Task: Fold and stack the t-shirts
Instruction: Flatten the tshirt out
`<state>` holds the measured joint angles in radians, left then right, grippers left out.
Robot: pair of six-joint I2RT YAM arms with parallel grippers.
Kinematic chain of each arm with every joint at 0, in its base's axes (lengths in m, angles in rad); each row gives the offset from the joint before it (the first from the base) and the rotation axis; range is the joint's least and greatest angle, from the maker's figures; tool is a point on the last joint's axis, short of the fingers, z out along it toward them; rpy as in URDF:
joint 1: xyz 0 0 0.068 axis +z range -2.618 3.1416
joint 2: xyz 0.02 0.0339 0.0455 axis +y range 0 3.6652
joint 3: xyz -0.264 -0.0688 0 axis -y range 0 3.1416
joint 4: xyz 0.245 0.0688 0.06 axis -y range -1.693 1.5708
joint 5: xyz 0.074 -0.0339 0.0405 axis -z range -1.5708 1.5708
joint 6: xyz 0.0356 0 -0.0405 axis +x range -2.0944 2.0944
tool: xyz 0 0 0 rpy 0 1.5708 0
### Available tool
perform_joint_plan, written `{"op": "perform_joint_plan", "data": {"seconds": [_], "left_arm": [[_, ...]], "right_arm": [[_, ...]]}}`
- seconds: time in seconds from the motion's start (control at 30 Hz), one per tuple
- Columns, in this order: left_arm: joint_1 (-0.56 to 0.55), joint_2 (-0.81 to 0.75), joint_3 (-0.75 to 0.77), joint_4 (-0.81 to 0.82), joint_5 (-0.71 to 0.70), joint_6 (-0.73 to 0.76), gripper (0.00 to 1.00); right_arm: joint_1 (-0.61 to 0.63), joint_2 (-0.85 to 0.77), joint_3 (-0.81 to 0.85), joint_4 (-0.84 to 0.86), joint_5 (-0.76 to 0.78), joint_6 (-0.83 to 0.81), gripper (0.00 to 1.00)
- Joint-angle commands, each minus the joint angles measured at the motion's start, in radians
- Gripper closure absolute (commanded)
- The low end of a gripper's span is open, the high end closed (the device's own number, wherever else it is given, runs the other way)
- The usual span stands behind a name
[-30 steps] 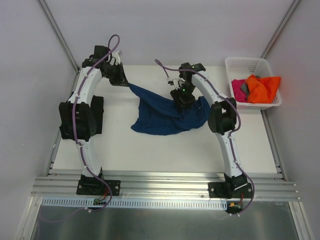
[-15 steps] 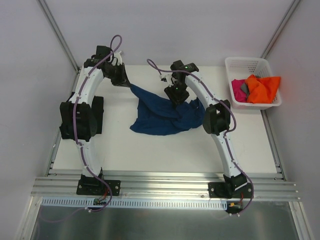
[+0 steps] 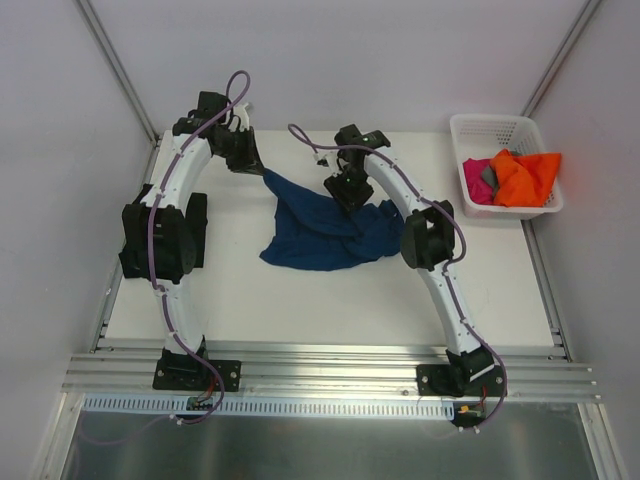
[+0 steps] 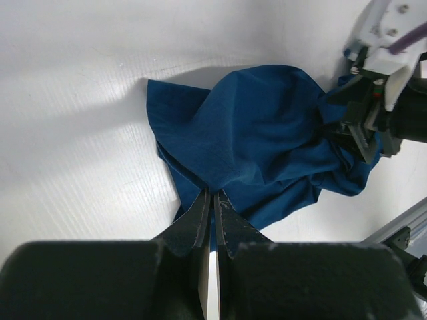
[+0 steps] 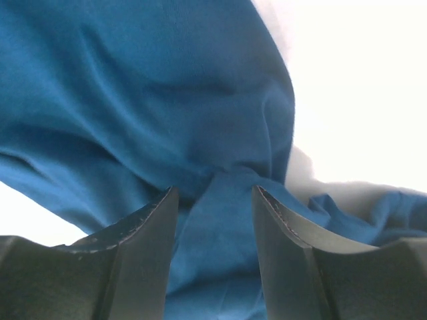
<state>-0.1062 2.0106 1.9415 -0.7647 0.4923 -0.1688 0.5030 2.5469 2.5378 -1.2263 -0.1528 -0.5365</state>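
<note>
Quick rundown of what we're looking at. The navy t-shirt [image 3: 315, 235] lies in a crumpled heap around the middle of the desk [image 3: 300, 300], a bit toward the far side, and only the left arm has a piece of it.

The left fingers [image 3: 254, 163] are squeezed tight together on one corner of the shirt, at its far-left tip. From the left wrist camera we see those fingers [image 4: 208, 207] pressed flat against each other with a thin bit of blue cloth [image 4: 260, 140] pinched right at the tips. The rest of the shirt fans out away from them across the desk.

The right fingers [image 3: 347, 198] sit around the upper middle of the same shirt, a short way to the right of the left ones. In the right wrist view the two fingers stand partway apart with a thick ridge of navy cloth [image 5: 133, 100] bunched in the gap. The creases all run in toward that spot, so we read it as fingers still open around a fat fold of the shirt.

Off at the far-right corner there's a white basket [image 3: 505, 125] holding the orange t-shirt [image 3: 525, 175], with a magenta t-shirt [image 3: 475, 178] and a bit of grey cloth [image 3: 488, 178] tucked beside it. Neither arm is near it.
</note>
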Motion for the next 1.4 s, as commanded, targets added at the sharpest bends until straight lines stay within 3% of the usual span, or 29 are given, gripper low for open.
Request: {"op": "perform_joint_plan", "data": {"seconds": [0.0, 0.13, 0.27, 0.47, 0.53, 0.63, 1.1, 1.37], "left_arm": [[-0.01, -0.067, -0.001, 0.01, -0.008, 0.014, 1.0], [-0.01, -0.061, 0.002, 0.01, -0.008, 0.012, 1.0], [-0.012, -0.058, 0.005, 0.011, -0.006, 0.011, 1.0], [-0.012, -0.053, 0.002, 0.013, -0.001, 0.008, 1.0], [-0.012, -0.049, 0.002, 0.013, 0.0, 0.006, 1.0], [-0.013, -0.042, 0.01, 0.016, 0.005, 0.003, 1.0], [-0.007, -0.009, 0.095, 0.016, -0.035, 0.048, 1.0], [-0.029, -0.012, 0.351, 0.057, -0.083, 0.114, 1.0]], "right_arm": [[0.014, 0.027, 0.047, -0.013, 0.03, -0.013, 0.48], [0.015, 0.035, 0.058, -0.006, 0.047, -0.01, 0.52], [0.012, 0.03, 0.067, 0.008, 0.079, -0.008, 0.66], [-0.009, -0.025, 0.064, 0.01, 0.111, -0.011, 0.67], [-0.017, -0.036, 0.067, 0.016, 0.133, -0.013, 0.75], [-0.035, -0.056, 0.078, 0.028, 0.203, -0.014, 0.99], [-0.181, -0.25, 0.154, 0.129, 0.438, -0.066, 0.99], [-0.175, -0.398, 0.197, 0.203, 0.493, -0.04, 0.99]]}}
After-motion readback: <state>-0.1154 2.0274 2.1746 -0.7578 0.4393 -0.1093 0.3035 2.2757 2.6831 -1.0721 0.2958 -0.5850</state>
